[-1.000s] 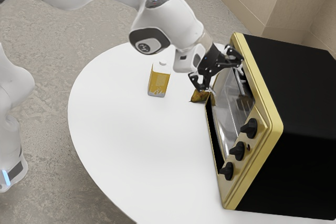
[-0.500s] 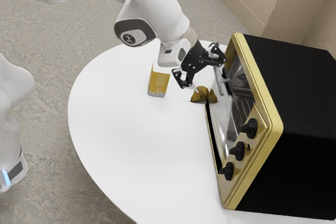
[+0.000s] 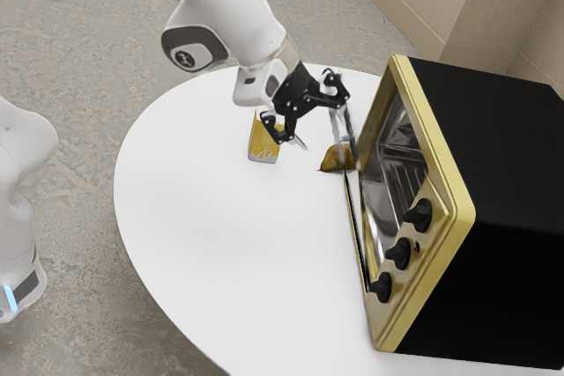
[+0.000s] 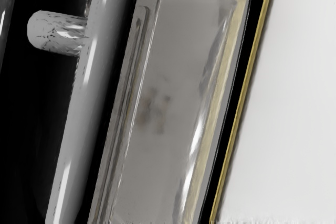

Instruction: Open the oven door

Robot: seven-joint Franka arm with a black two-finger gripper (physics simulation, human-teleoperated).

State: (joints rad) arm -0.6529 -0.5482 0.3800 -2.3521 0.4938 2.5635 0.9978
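At the exterior view's right, the oven's casing (image 3: 520, 173) is coloured plain black, its front (image 3: 449, 182) edged in yellow-gold and dotted with black knobs (image 3: 420, 215). The centre is filled by a plain white table (image 3: 229, 244); at left, the floor (image 3: 79, 129) is mottled grey-brown. The handle (image 4: 89, 108) is coloured silver-grey.

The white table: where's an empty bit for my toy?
On the table, a big free patch lies between the carton, the oven and the rounded rim. Another runs from the carton towards the exterior view's left. It's crowded around the oven door, with the fruit and my gripper close by.
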